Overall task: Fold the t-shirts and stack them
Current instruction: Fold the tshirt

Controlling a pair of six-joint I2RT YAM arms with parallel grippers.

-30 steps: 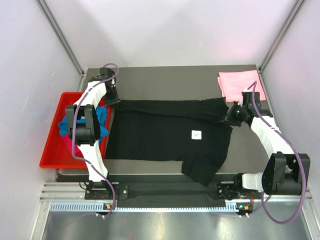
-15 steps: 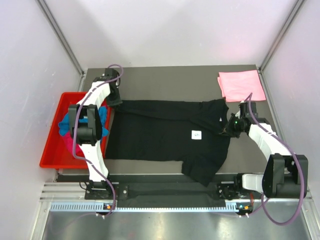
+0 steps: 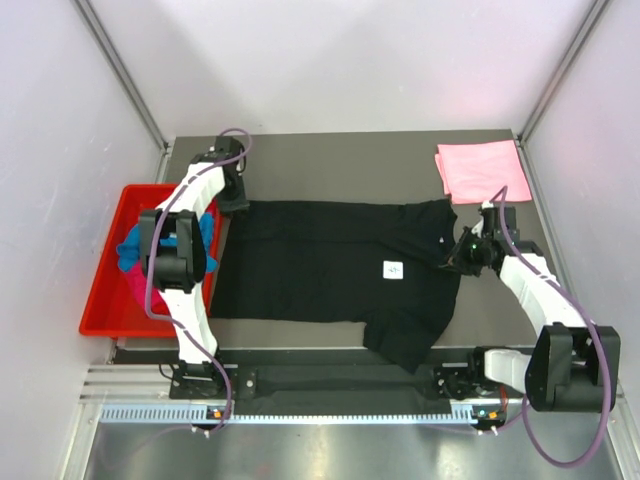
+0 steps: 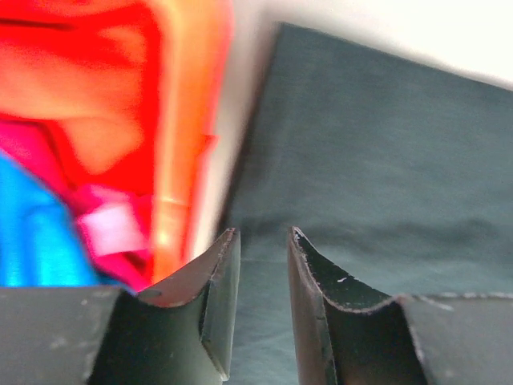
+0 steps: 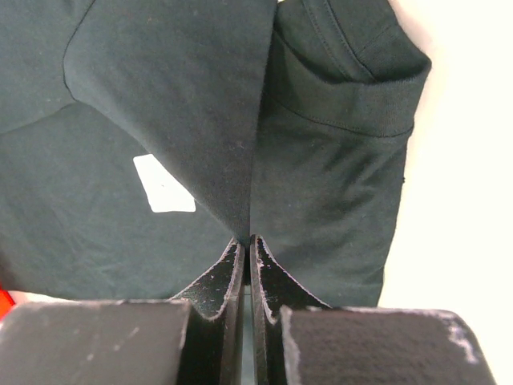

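The black t-shirt (image 3: 320,265) lies spread across the table, its white label (image 3: 393,268) facing up. My left gripper (image 3: 233,200) hovers over the shirt's far left corner; in the left wrist view its jaws (image 4: 263,234) stand apart with black cloth (image 4: 369,160) below them. My right gripper (image 3: 457,258) is at the shirt's right side. In the right wrist view it (image 5: 246,239) is shut on a raised fold of the black t-shirt (image 5: 200,104), near the label (image 5: 164,184) and a sleeve (image 5: 345,80). A folded light pink t-shirt (image 3: 480,170) lies at the back right.
A red tray (image 3: 100,300) sits at the table's left edge, holding a turquoise blue t-shirt (image 3: 128,250) and a magenta one (image 3: 135,288). In the left wrist view the tray's rim (image 4: 188,120) runs beside the black cloth. White walls enclose the table.
My left gripper has opened and let go of the shirt's far left corner. My right gripper has moved nearer, still gripping the black cloth.
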